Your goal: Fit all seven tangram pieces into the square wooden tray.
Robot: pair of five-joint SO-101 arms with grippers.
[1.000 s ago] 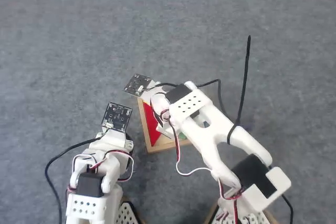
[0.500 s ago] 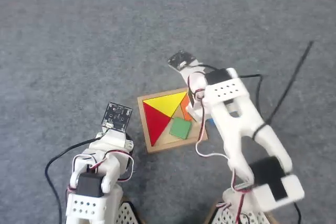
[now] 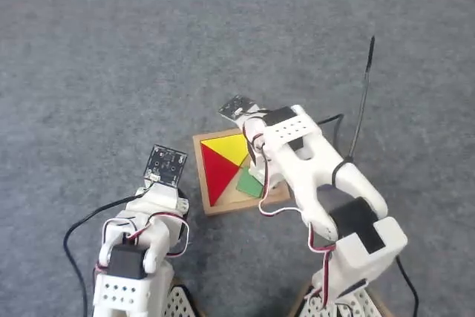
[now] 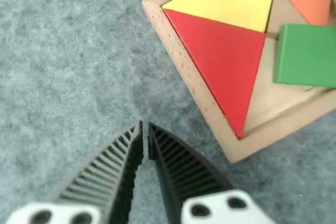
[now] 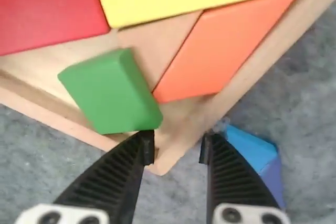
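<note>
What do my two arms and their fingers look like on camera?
Both the left arm and right arm are white plastic with black motors and looping red, white and black cables. Their fingers are black, ribbed and tapered, on white mounts.

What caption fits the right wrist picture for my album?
The right claw hangs open over a corner of the wooden tray, beside the green square, with a blue piece lying outside.

Grey table (image 3: 111,57): wooden tray (image 3: 201,174), blue piece (image 5: 252,153) just beside.
</note>
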